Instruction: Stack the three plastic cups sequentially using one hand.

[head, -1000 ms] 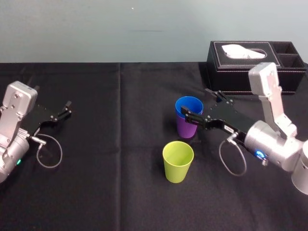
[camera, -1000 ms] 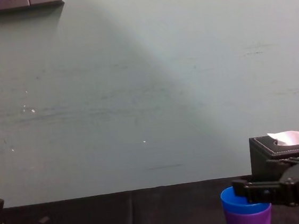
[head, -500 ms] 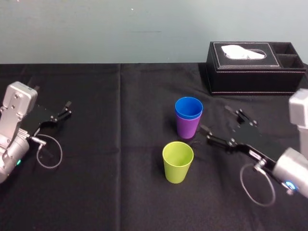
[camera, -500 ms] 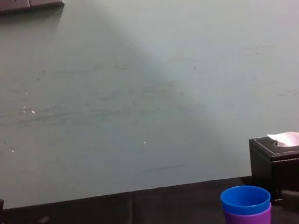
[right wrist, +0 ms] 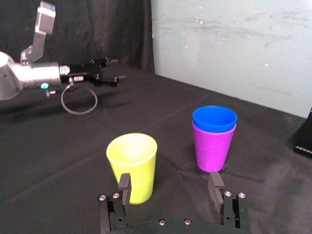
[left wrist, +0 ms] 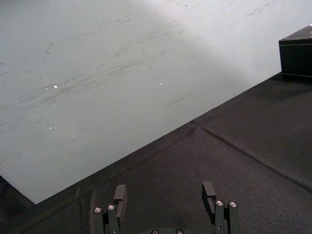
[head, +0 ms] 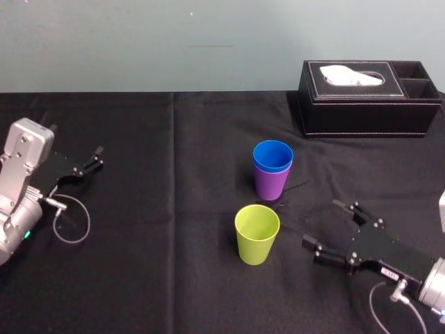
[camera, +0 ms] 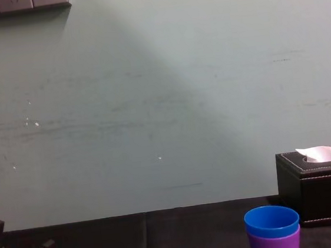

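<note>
- Black cloth covers the tabletop [head: 174, 139], with a pale green wall behind and a black tissue box [head: 368, 97] at the far right.
- Over the last second the right gripper [head: 325, 224] has left the rim of the blue cup [head: 272, 156]. It has drawn back toward the robot and now sits low over the cloth, just right of the yellow-green cup [head: 257, 233].
- Its jaws stand wide apart and hold nothing. In the right wrist view they frame the gap between the yellow-green cup and the other two cups.
- The blue cup has stayed put, nested upright in the purple cup [head: 270, 184] near the middle of the tabletop. A band of blue shows above the purple rim.
- The yellow-green cup stands upright by itself just in front of that pair, nearer the robot and not touching it.
- As I read it, the first stacking step is done and released cleanly. The yellow-green cup is the one left to handle, and the gripper seems to be lining up on it.
- The left gripper [head: 97, 157] rests parked at the far left, its jaws spread and empty.
- How deep the blue cup sits inside the purple one cannot be told.
- The chest view cuts off the purple cup's lower part at the bottom edge.
- The head view crops the right arm at the lower right corner.
</note>
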Robot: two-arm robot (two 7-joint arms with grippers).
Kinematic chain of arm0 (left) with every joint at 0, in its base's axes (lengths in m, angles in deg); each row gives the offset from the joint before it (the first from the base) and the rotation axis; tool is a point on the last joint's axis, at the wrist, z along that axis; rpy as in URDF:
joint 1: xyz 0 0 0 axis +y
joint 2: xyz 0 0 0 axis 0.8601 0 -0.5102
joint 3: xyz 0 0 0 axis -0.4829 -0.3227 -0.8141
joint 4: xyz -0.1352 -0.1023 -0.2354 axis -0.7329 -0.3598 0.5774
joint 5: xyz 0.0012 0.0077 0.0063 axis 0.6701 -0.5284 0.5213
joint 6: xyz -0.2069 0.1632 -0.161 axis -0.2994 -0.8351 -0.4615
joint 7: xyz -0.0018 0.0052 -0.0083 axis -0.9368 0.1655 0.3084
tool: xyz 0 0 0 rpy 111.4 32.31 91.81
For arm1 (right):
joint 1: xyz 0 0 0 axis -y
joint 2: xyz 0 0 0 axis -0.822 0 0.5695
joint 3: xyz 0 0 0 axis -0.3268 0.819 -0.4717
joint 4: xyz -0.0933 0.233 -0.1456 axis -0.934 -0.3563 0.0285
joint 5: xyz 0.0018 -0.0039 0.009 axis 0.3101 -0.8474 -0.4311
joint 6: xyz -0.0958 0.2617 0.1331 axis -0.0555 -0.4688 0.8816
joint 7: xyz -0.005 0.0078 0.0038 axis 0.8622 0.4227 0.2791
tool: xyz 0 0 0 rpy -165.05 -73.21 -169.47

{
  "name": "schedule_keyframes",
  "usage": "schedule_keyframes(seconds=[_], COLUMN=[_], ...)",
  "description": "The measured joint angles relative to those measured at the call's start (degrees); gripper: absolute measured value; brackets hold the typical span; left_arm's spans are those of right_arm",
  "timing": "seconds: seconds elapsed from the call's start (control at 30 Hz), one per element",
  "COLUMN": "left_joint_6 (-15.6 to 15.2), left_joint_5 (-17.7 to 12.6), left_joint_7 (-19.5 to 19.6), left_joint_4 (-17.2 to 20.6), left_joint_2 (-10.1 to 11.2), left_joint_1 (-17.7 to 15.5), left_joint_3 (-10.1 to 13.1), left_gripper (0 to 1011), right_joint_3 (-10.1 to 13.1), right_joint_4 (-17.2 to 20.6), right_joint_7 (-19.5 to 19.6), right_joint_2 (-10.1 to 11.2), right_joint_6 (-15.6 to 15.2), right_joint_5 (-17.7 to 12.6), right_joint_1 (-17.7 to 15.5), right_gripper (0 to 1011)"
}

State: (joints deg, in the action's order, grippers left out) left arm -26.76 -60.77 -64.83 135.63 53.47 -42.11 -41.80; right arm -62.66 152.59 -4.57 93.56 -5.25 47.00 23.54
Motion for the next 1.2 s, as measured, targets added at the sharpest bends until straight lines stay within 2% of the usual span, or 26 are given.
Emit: schedule_keyframes(seconds=[0.2,0.7,1.2], left_joint_6=[0.0,0.0,0.0], left_joint_5=[0.0,0.0,0.0], left_joint_7=[0.0,0.0,0.0], left_joint_4=[0.0,0.0,0.0], left_joint_2=[0.0,0.0,0.0], left_joint_1=[0.0,0.0,0.0], left_joint_3=[0.0,0.0,0.0], left_gripper=[1011,1011,1011], right_joint_3=[-1.4,-6.5,-9.7], right_joint_4=[-0.8,-2.7,-4.4], right_joint_7=[-0.1,-0.2,-0.3], right_joint_2=[0.3,-1.9,-3.7], right_joint_6=[0.6,-0.1,-2.9], right_joint_5=[1.9,5.9,6.4], right_joint_1=[0.1,4.1,7.9], right_gripper=[1003,1003,1003])
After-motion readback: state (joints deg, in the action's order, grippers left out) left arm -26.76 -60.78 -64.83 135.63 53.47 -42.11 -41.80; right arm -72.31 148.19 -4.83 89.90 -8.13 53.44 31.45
